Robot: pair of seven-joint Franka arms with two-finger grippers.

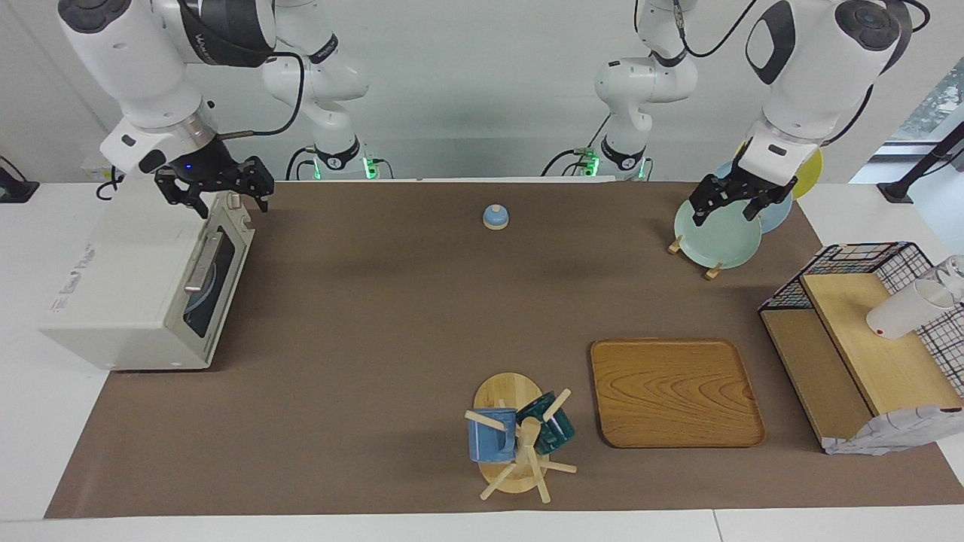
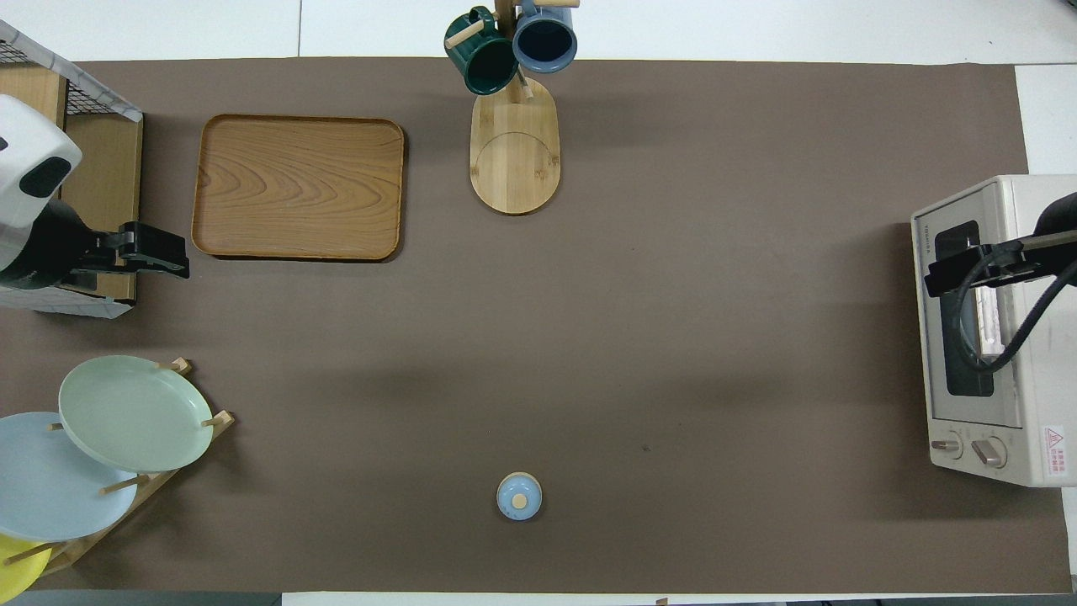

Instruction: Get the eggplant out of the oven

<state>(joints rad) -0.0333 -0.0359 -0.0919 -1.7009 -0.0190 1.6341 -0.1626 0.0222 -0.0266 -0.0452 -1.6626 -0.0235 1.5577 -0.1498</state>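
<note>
The off-white oven (image 1: pixel 120 286) stands at the right arm's end of the table, its dark glass door shut and its metal bar handle (image 1: pixel 202 262) facing the table's middle. It also shows in the overhead view (image 2: pixel 1031 337). The eggplant is hidden; only a faint bluish shape shows through the glass. My right gripper (image 1: pixel 217 193) hangs open and empty over the top edge of the oven's door, near the middle of its length; the overhead view (image 2: pixel 955 273) shows it over the door. My left gripper (image 1: pixel 732 205) waits open and empty near the plate rack.
A rack holds a green plate (image 1: pixel 717 235), a blue one and a yellow one. A small blue bell (image 1: pixel 495 217) sits mid-table near the robots. A wooden tray (image 1: pixel 674 391), a mug tree (image 1: pixel 520 440) with two mugs, and a wire shelf (image 1: pixel 866 354) with a white cup lie farther out.
</note>
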